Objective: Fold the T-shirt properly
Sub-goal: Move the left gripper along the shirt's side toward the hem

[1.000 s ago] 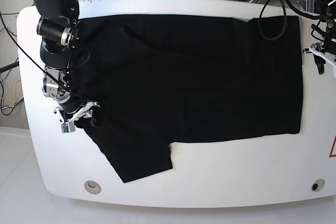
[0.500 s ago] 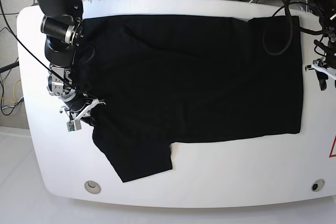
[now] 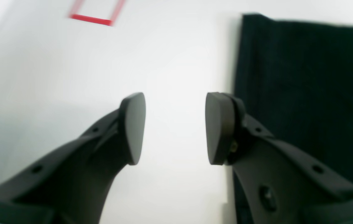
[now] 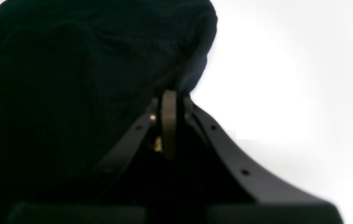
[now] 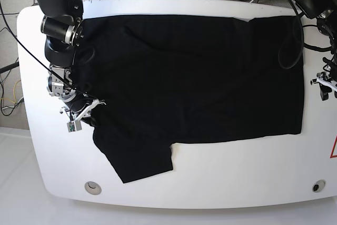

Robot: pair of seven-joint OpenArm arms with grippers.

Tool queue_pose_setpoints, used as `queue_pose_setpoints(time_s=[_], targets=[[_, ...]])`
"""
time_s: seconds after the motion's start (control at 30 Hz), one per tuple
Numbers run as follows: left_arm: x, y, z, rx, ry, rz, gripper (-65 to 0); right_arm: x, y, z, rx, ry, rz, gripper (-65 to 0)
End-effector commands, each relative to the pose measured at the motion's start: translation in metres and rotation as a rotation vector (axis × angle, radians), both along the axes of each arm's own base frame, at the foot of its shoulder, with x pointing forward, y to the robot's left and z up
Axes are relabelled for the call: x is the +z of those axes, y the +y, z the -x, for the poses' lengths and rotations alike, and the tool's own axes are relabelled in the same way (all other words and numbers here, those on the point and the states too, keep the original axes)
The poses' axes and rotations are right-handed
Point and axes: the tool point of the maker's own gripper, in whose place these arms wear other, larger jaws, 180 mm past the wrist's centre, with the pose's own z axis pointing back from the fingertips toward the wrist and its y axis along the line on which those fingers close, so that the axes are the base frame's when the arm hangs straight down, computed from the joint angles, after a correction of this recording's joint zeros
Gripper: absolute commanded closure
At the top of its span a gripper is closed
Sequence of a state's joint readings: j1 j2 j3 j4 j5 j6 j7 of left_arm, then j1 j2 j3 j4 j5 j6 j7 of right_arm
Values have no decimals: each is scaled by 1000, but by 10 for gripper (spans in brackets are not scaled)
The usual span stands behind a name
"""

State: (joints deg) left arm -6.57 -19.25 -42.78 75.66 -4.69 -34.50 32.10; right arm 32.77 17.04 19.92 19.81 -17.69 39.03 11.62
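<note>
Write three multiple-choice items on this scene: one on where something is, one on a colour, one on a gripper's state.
1. Where is the left gripper?
A. over bare table beside the shirt's edge
B. over the shirt's middle
C. inside a sleeve

2. What colour is the T-shirt?
A. white
B. red
C. black

3. How does the right gripper stand?
A. wide open
B. shut on the T-shirt
C. out of view

Answers:
1. A: the left wrist view shows white table between its fingers, with the cloth to one side.
2. C: the cloth is black in all views.
3. B: the right wrist view shows its jaws closed together at the cloth's edge.
</note>
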Motion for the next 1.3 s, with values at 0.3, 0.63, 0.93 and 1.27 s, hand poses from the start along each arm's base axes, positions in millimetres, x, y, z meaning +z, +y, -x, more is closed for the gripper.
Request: queue_pose_setpoints(time_s=[0.3, 0.63, 0.93, 1.27], targets=[[31, -6, -46, -79, -128, 55, -459, -10, -2, 7, 37, 73, 48, 0], [26, -32, -70, -160, -208, 88, -540, -11, -2, 8, 40, 75, 46, 0], [3, -48, -91, -172, -227, 200, -540, -18, -2, 16, 40, 92, 46, 0], [-7, -31, -98, -117, -247, 276, -540, -18, -3, 16, 38, 93, 47, 0]])
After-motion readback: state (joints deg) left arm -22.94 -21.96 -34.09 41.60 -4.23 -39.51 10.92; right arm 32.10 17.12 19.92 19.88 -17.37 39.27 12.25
